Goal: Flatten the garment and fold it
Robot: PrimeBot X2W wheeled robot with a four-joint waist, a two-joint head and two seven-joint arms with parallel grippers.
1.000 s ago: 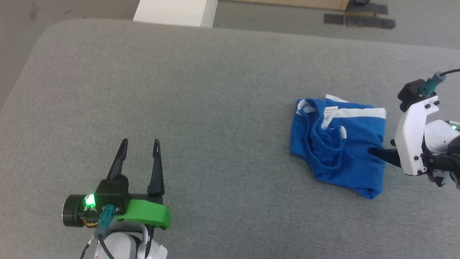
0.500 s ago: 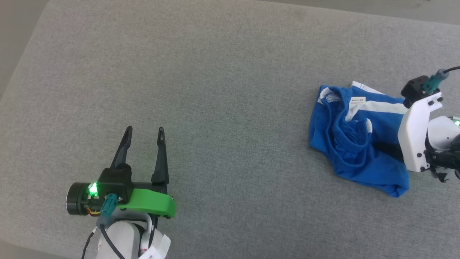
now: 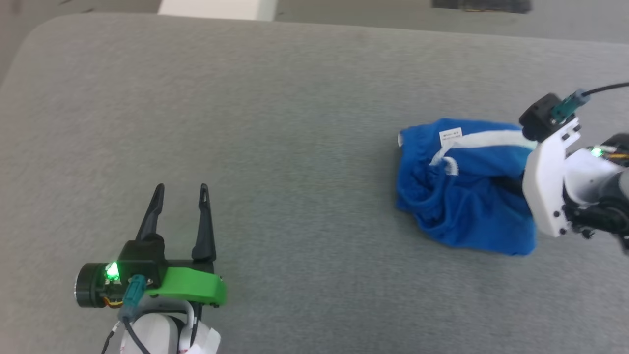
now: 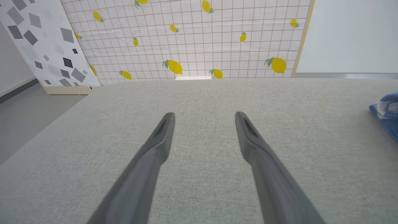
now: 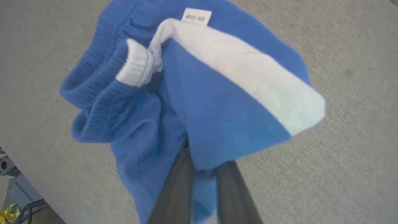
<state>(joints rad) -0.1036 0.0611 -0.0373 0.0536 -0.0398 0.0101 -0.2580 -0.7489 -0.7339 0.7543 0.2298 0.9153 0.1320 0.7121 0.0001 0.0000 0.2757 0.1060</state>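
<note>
- Pinching a fold of the garment [image 3: 457, 206], the right hand [image 5: 203, 168] has its two dark fingers [image 5: 183, 189] drawn close together with blue cloth caught between them.
- The garment lies crumpled on the right side of the grey bench [image 3: 295, 123], gathered waistband toward the bench's middle, a white stripe [image 3: 486, 139] along its far edge and a small white label [image 3: 450, 133] showing.
- The left hand [image 3: 181, 189] is over bare bench at the near left, well apart from the garment, fingers spread wide and holding nothing.
- A lemon-printed panel [image 4: 199, 37] stands beyond the bench's far edge in the left wrist view.
</note>
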